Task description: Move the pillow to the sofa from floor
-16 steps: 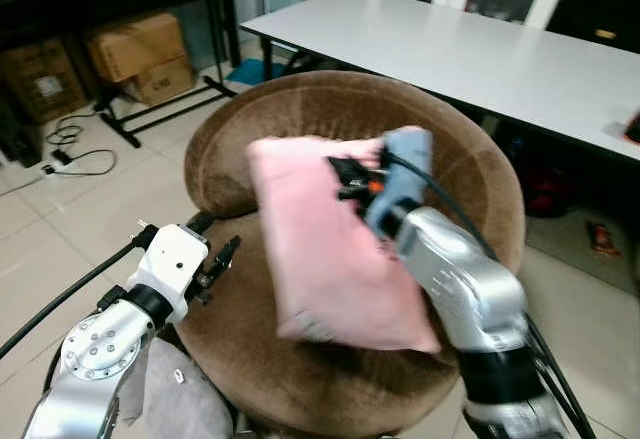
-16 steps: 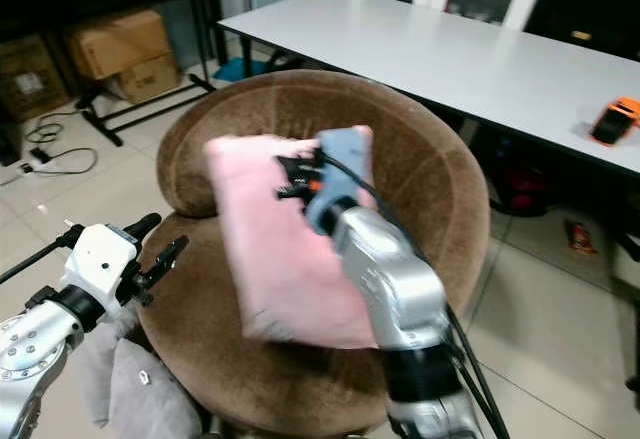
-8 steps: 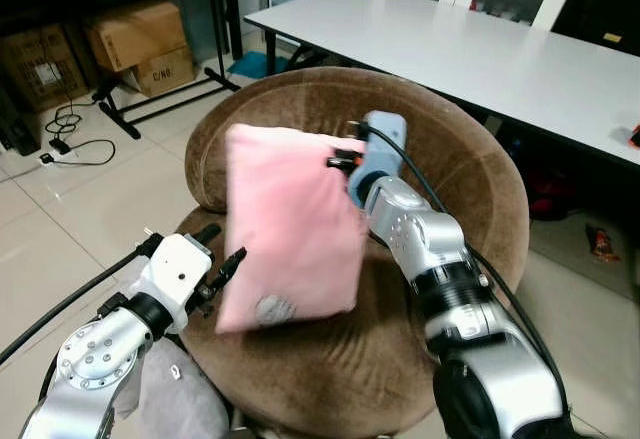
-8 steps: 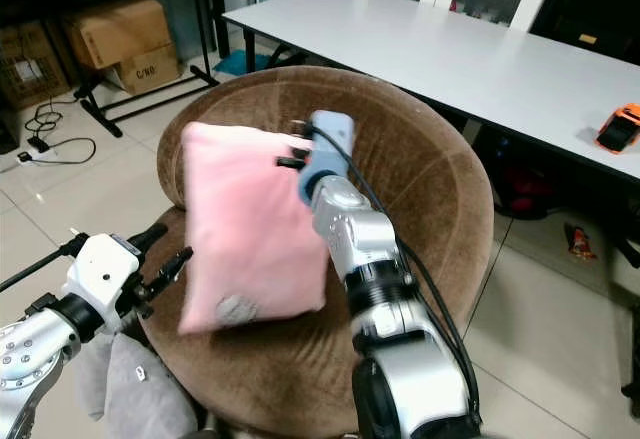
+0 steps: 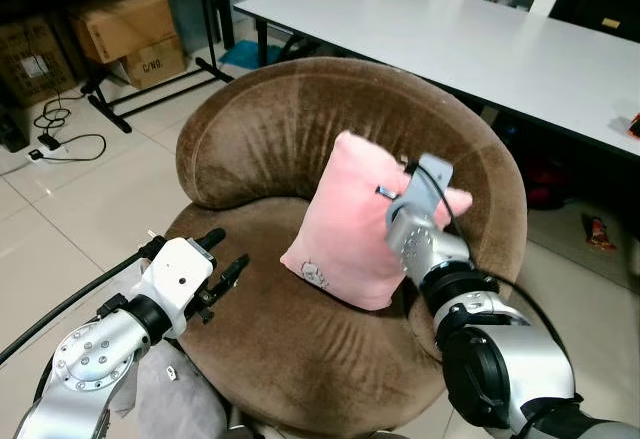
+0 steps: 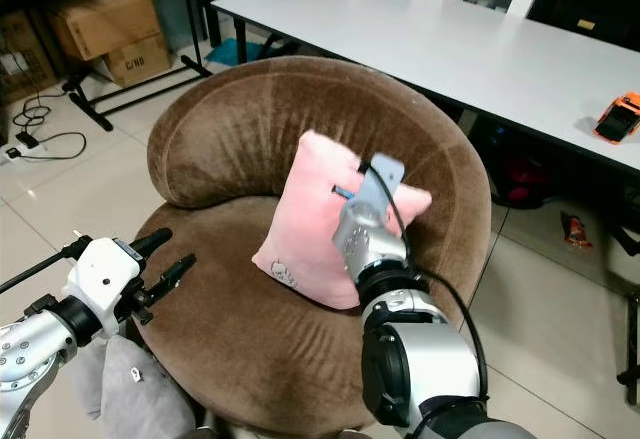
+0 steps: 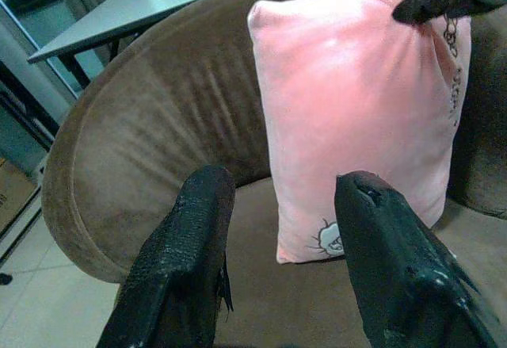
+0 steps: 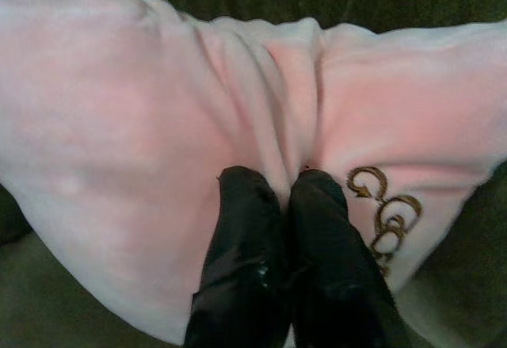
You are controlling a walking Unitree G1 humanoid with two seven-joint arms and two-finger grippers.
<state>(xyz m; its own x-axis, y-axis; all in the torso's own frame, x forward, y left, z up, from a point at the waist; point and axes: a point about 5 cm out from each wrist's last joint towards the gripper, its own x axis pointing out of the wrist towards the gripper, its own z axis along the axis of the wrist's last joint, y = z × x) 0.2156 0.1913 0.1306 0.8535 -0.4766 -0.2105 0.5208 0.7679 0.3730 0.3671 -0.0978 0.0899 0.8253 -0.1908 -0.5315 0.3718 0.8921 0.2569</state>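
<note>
1. On the seat of the round brown sofa chair (image 5: 300,139) we see the pink pillow (image 5: 350,224) standing upright, its lower edge on the cushion and its back against the curved backrest.
2. Our right gripper (image 8: 277,205) has its two black fingers pressed together, pinching a fold of the pillow's fabric near the gold embroidery (image 8: 380,213).
3. Our left gripper (image 7: 277,205) hovers over the front of the seat with its fingers spread apart, holding nothing, pointed at the pillow.
4. Behind the chair we see a long white table (image 5: 450,29).
5. To the left, cardboard boxes (image 5: 120,24) sit under a dark rack and a cable (image 5: 60,144) lies on the tiled floor (image 5: 90,209).
</note>
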